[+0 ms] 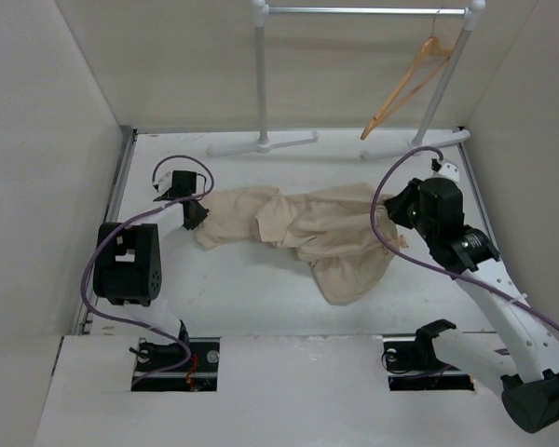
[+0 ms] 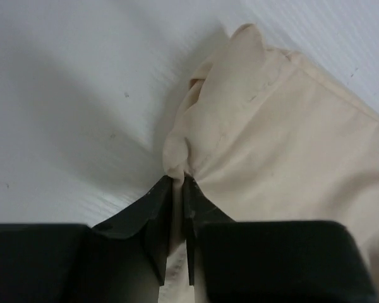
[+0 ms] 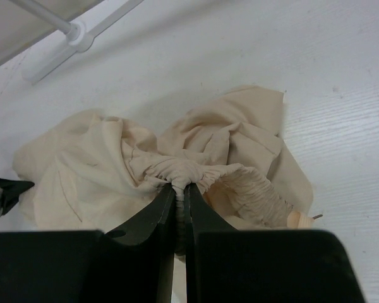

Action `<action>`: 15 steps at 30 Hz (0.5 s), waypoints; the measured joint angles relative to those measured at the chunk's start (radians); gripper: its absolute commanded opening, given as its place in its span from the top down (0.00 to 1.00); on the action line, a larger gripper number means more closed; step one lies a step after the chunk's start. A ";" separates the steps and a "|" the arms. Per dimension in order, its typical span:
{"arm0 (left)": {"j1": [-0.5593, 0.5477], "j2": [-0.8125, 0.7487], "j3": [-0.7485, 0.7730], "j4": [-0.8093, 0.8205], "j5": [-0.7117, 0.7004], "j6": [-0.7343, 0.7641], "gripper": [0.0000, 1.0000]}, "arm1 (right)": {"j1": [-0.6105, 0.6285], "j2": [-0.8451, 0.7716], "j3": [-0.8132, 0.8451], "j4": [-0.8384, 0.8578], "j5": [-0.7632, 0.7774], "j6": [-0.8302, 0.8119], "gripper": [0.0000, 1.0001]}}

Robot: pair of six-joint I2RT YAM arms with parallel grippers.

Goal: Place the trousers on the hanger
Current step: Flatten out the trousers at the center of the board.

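Left end effector (image 1: 195, 215), centre left of the frame, and right end effector (image 1: 388, 216), centre right, each pinch the trousers (image 1: 298, 228), jaws nearly touching.

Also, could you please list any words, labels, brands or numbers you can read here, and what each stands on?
None: no text can be read in any view. The trousers, the hanger, the garment rail and the table show no lettering.

White walls (image 1: 37, 93), white table (image 1: 252, 303), garment rail (image 1: 354, 10)
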 measured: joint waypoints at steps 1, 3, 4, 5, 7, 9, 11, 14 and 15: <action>-0.002 -0.001 0.003 -0.005 -0.003 -0.001 0.95 | 0.004 -0.016 0.000 -0.010 0.001 0.000 0.89; 0.000 -0.042 0.035 -0.051 -0.037 -0.005 0.95 | 0.010 -0.054 0.003 -0.039 0.003 0.000 0.89; 0.003 -0.068 0.052 -0.068 -0.048 -0.004 0.95 | 0.010 -0.079 0.010 -0.066 0.006 -0.001 0.89; 0.010 -0.098 0.076 -0.091 -0.058 -0.003 0.95 | 0.010 -0.106 0.022 -0.097 0.010 -0.002 0.88; 0.039 -0.198 0.159 -0.122 -0.079 -0.003 0.95 | 0.010 -0.166 0.068 -0.155 0.022 -0.006 0.88; 0.105 -0.325 0.284 -0.122 -0.101 -0.005 0.95 | 0.013 -0.230 0.147 -0.197 0.038 -0.015 0.89; 0.171 -0.420 0.377 -0.113 -0.114 -0.013 0.94 | 0.026 -0.284 0.227 -0.212 0.052 -0.032 0.89; 0.276 -0.607 0.500 -0.085 -0.152 -0.039 0.93 | 0.071 -0.362 0.401 -0.218 0.053 -0.074 0.89; 0.290 -0.653 0.521 -0.080 -0.158 -0.047 0.93 | 0.082 -0.375 0.458 -0.220 0.053 -0.090 0.89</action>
